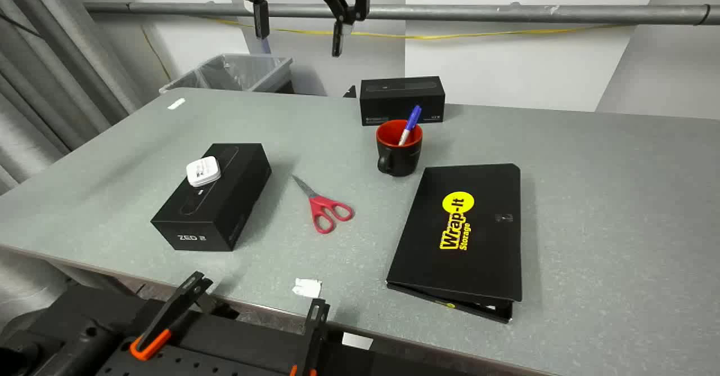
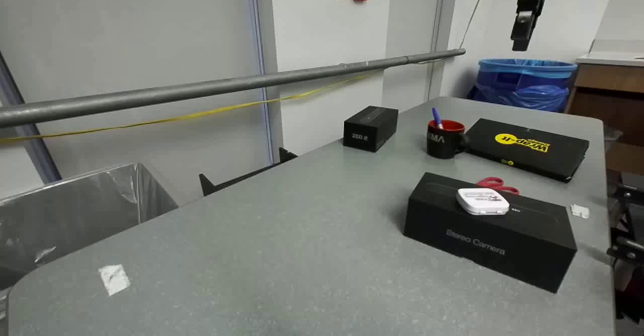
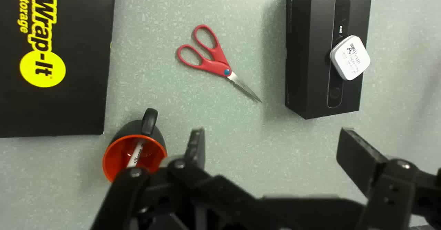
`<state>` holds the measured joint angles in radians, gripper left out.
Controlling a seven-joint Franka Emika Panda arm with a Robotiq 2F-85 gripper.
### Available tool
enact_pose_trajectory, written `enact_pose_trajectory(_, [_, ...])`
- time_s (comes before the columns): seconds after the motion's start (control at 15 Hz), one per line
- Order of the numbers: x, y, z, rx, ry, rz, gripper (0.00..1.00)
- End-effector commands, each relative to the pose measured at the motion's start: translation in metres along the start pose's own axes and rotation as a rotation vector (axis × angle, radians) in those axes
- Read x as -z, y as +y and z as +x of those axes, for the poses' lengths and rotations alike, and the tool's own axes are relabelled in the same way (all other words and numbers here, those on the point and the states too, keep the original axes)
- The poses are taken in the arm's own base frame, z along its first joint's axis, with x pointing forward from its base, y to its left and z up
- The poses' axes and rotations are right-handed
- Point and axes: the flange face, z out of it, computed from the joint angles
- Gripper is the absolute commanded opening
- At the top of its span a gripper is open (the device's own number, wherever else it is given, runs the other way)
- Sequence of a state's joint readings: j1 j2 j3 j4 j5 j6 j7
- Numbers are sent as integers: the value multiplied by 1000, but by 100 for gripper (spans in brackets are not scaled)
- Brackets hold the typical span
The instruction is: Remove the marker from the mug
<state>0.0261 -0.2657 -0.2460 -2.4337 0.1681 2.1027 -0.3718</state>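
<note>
The dark mug (image 1: 400, 161) with a red inside stands upright on the table; it also shows in an exterior view (image 2: 441, 144) and in the wrist view (image 3: 115, 154). The marker (image 1: 413, 118) leans inside the mug, its blue end sticking up above the rim; it also shows in an exterior view (image 2: 437, 118). In the wrist view the marker's white barrel (image 3: 136, 153) shows, and its blue end is hidden behind the gripper's finger linkage. My gripper (image 3: 271, 133) is open and empty, high above the table. In both exterior views the gripper (image 1: 299, 47) (image 2: 520, 44) is apart from the mug.
A black box (image 1: 402, 101) stands just behind the mug. A black Wrap-It folder (image 1: 458, 235) lies near the mug's handle side. Red-handled scissors (image 1: 323, 206) and another black box (image 1: 216, 196) with a white tin (image 1: 203, 171) lie on the table. A pipe (image 1: 506, 13) runs along the wall.
</note>
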Motion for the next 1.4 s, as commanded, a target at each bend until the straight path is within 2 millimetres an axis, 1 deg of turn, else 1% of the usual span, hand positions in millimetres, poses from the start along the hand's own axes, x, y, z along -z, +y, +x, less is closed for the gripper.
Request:
enact_pose_trajectory(0.0, [0,0,0,0,-1,0,100])
enact_pose_trajectory(0.2, [0,0,0,0,-1,0,100])
enact_pose_trajectory(0.27, [-2,1,6,-46,40,-25,100])
enact_pose_trajectory(0.33, [-5,4,9,-69,70,-36,100])
enact_pose_trajectory(0.47, [-16,18,17,-114,132,-74,100])
enact_pose_trajectory(0.8, [-61,67,40,-230,255,-162,100])
enact_pose_trajectory(1.0, [-90,90,51,-291,273,-205,100])
enact_pose_trajectory(1.07, [-94,92,49,-298,264,-196,100])
enact_pose_trajectory(1.13, [-92,89,42,-271,233,-150,100])
enact_pose_trajectory(1.2, [-95,87,39,-268,233,-195,100])
enact_pose_trajectory(1.33, [-100,88,39,-274,229,-178,100])
